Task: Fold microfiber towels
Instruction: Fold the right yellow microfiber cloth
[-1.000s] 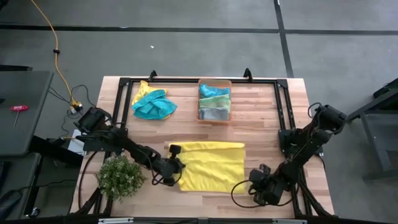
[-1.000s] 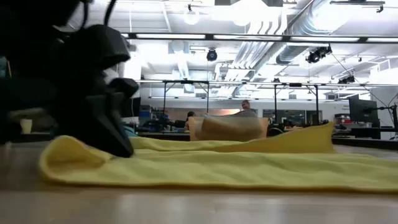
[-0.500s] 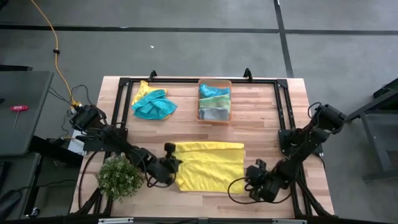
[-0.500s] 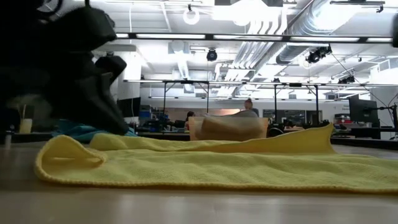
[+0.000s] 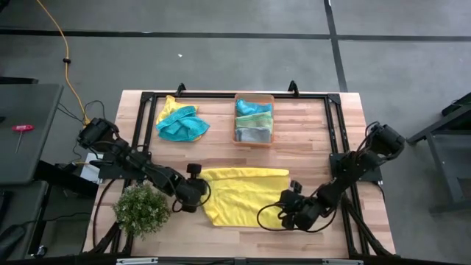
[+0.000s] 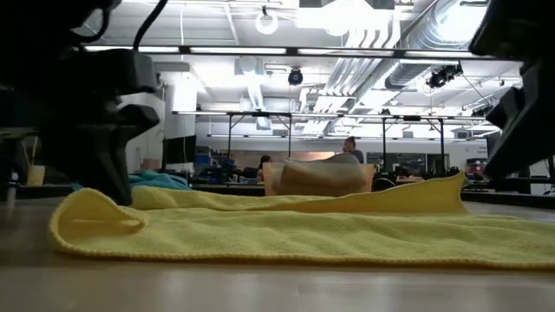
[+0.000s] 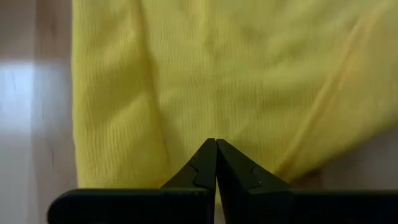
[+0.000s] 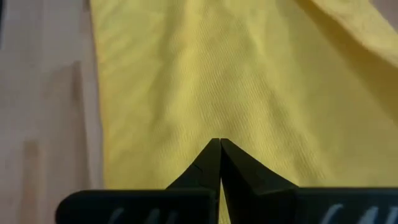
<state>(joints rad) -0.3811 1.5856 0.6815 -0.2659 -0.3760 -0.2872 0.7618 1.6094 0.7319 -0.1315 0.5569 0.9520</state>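
Note:
A yellow microfiber towel (image 5: 245,196) lies spread on the table's near middle, its left end doubled into a soft fold (image 6: 91,212) and its far right corner (image 6: 447,186) standing up a little. My left gripper (image 5: 200,193) is shut at the towel's left edge, its tips (image 7: 216,142) over the yellow cloth. My right gripper (image 5: 284,209) is shut over the towel's near right part (image 8: 220,141); in the low view it hangs (image 6: 501,165) above the cloth. More towels, teal on yellow (image 5: 182,123), lie heaped at the far left. My left gripper points down at a slant at the towel's left edge (image 7: 155,155). Its shut tips end just behind the raised fold in the low view, so I cannot tell whether they touch the cloth.
An orange bin (image 5: 254,96) with folded teal, green and grey towels stands at the far middle. A bushy green plant (image 5: 141,210) sits at the near left, close to my left arm. A black frame (image 5: 221,94) runs around the table's edges.
My left gripper has come up off the towel's left end and drawn back toward the table's left edge, staying shut; the fold it stood on stays in place. My right gripper has swung toward the table's left, from beside the towel's near right corner to over it.

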